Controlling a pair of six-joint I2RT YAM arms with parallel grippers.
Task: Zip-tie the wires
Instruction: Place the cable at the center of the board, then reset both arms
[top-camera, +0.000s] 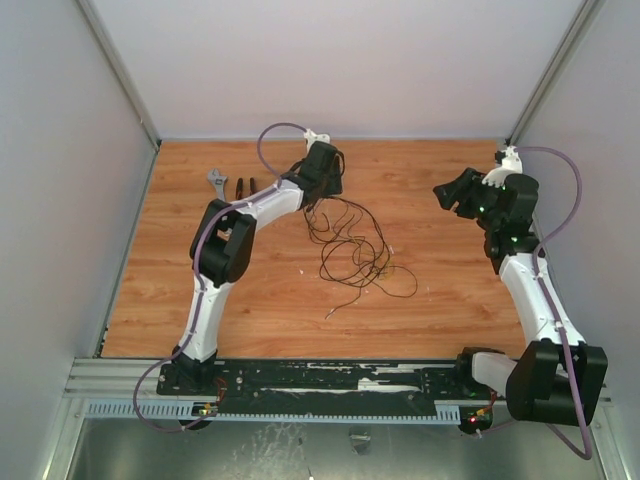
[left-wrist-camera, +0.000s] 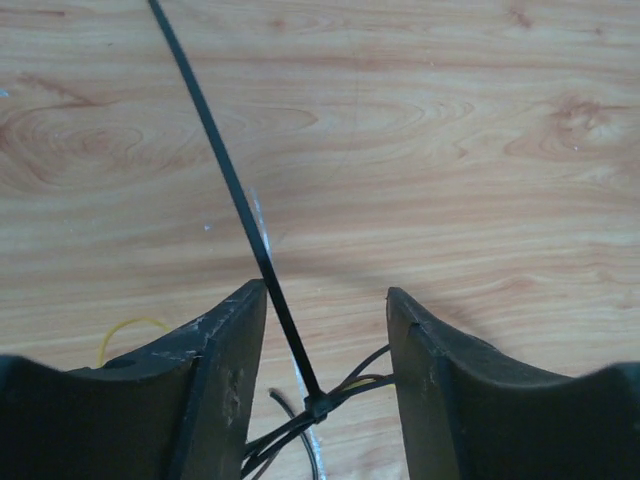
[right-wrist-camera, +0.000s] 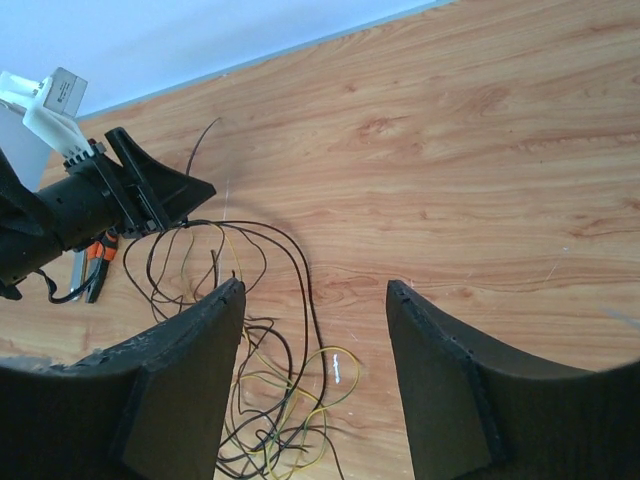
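When viewed from the left wrist, shows the zip tie (left-wrist-camera: 232, 190) as a straight black strip slanting from the upper left down to its head, low in the frame. Closes there round a few bunched strands of the wires (left-wrist-camera: 360, 385). Sits between the fingers of the left gripper (left-wrist-camera: 325, 295), jaws standing apart with wood showing on either side of the strip, nothing clamped. Runs right past the tip of one finger (left-wrist-camera: 235, 340); cannot tell whether touching. From above, trails away from that bunch toward the near edge in loose black and olive-yellow loops and curls, spread over the middle of the table (top-camera: 430, 300). Puts the right gripper (right-wrist-camera: 315, 290) up in the air at the right side, well apart from the tangle, jaws spread wide and empty, facing the left arm. Farther out, shows a wrench (top-camera: 217, 182) and pliers (top-camera: 245, 188) side by side on the far left of the wood, just beside the left arm.
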